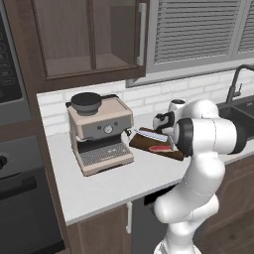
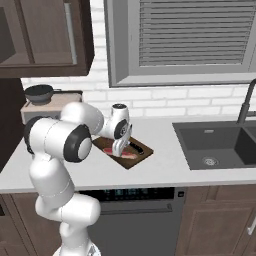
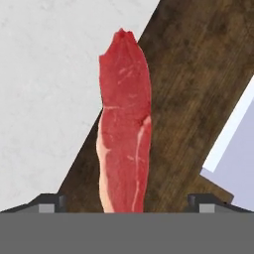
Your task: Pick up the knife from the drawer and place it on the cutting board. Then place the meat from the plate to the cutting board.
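Observation:
The red meat (image 3: 124, 124) lies flat along the edge of the dark cutting board (image 3: 198, 99), its far tip reaching over the white counter. My gripper (image 3: 126, 203) hangs just above it, open, one fingertip on each side of the meat and neither touching it. The knife's silver blade (image 3: 233, 158) rests on the board to the right. From the left base camera the board (image 1: 149, 144) sits right of the coffee machine, carrying the meat (image 1: 159, 148) and the knife (image 1: 151, 134). In the right base view my hand covers the board's (image 2: 144, 154) middle, with the knife handle (image 2: 136, 147) beside it. The drawer and the plate are out of view.
A coffee machine (image 1: 99, 131) stands on the counter left of the board. A dark sink (image 2: 220, 145) with a black faucet (image 2: 245, 107) lies to the right. A dishwasher (image 2: 130, 200) is below the counter, and a stove (image 1: 20, 198) at the far left.

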Robot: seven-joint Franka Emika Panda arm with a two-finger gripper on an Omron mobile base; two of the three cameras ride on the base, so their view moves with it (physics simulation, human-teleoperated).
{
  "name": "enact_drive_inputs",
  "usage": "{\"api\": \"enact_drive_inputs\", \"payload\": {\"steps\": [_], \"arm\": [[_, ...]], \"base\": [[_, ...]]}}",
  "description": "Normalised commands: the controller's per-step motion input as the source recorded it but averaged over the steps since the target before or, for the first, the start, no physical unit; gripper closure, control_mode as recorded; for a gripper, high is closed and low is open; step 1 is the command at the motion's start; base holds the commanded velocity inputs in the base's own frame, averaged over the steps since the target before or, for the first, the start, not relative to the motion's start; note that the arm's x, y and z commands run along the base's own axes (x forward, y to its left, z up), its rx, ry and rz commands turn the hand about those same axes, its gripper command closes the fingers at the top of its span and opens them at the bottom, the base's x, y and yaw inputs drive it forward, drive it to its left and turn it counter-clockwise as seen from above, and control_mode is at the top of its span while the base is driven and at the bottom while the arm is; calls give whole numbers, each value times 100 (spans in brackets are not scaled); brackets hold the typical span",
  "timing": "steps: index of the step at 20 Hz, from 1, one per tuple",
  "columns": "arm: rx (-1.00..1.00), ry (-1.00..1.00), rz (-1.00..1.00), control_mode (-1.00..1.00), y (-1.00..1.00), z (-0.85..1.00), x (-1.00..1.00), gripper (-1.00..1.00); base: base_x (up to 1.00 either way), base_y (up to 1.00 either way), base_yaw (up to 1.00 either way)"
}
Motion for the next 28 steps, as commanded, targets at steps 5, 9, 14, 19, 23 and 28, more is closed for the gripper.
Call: {"api": "enact_drive_inputs", "payload": {"steps": [5,9,14,19,23,28], "arm": [[0,-12,0,-100,17,62,-49,-100],[6,-14,-1,-100,22,96,-82,-100],[16,-16,-10,-100,34,72,-100,-100],[4,-11,-4,-100,58,88,-94,-100],[-2,0,0,-100,69,76,-63,-100],[0,0,-6,-100,27,21,-58,-100]], "base": [[0,0,0],[0,0,0],[0,0,0],[0,0,0],[0,0,0],[0,0,0]]}}
